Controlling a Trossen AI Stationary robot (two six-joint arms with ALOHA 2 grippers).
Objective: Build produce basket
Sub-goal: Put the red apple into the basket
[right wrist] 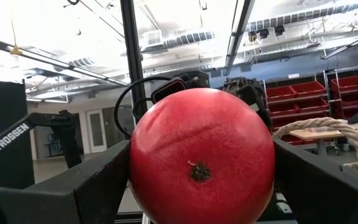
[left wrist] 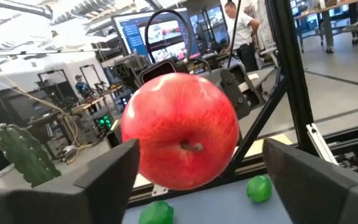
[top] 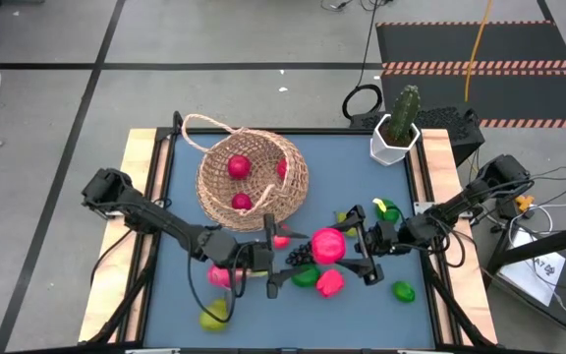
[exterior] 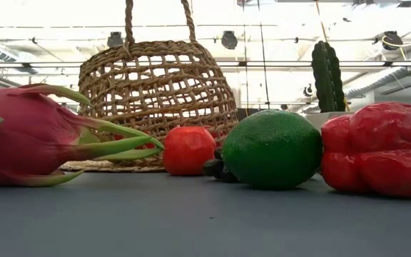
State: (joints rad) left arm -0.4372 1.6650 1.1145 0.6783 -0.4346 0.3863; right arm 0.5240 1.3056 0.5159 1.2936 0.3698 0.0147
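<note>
**Held items.** Left end effector (left wrist: 201,155): fingers apart, nothing between them. Right end effector (right wrist: 201,162): clamped on a large red round fruit (right wrist: 201,143), with both fingers against its sides.

**Close by, high view.** The two end effectors face each other across the near half of the desk. A dark grape bunch (top: 298,256) lies between them. Just below that sit a green lime (top: 306,277) and a pink-red fruit (top: 330,283). Behind the left end effector lie a pink fruit (top: 219,275) and a yellow-green pear (top: 214,315). A second lime (top: 403,291) lies beside the right wrist, and a yellow-green piece (top: 386,208) lies on its far side.

**Farther.** The basket (top: 254,177) stands beyond the left end effector, apart from it, handle up, with red fruits (top: 239,167) inside. A cactus in a white pot (top: 394,138) stands at the far corner behind the right arm.

**Low view only.** A dragon fruit (exterior: 20,135), a lime and a lumpy red fruit (exterior: 384,148) crowd the foreground and hide the foot of the basket. Neither end effector appears.

**Surface and room.** The desk (top: 185,197) is blue-grey with wooden side rails, and the floor is grey. The left wrist view shows monitors and a person (left wrist: 238,31) standing far off. The right wrist view shows shelving with red bins (right wrist: 347,84).
</note>
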